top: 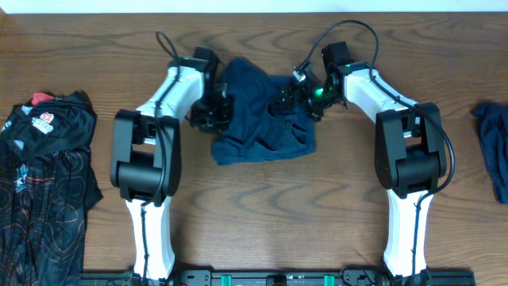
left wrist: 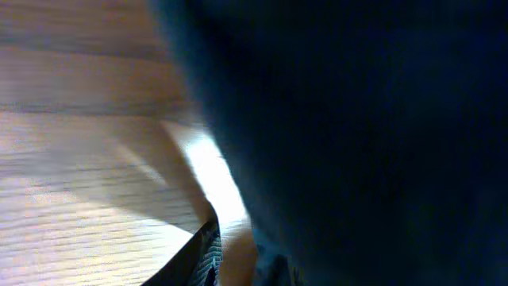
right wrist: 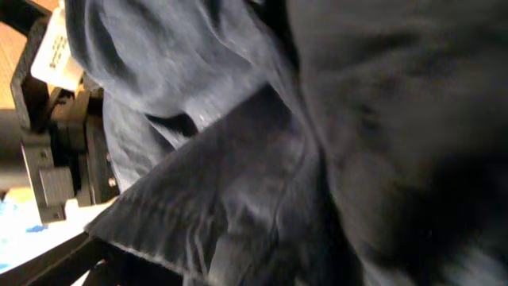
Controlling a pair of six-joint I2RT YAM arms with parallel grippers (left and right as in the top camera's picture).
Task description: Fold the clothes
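A dark blue garment (top: 262, 119) lies bunched in the middle of the table. My left gripper (top: 217, 108) is at its left edge, partly open. In the left wrist view the blue cloth (left wrist: 357, 135) fills most of the picture, and one ribbed fingertip (left wrist: 206, 256) shows beside it. My right gripper (top: 298, 98) sits on the garment's upper right, jaws wide. In the right wrist view the cloth (right wrist: 238, 159) covers its fingers. A black jersey (top: 44, 175) with red lines lies at the far left.
Another blue cloth (top: 495, 147) lies at the table's right edge. Bare wooden tabletop (top: 278, 214) stretches between the two arm bases toward the front. The left arm's black wrist parts (right wrist: 55, 151) show at the left of the right wrist view.
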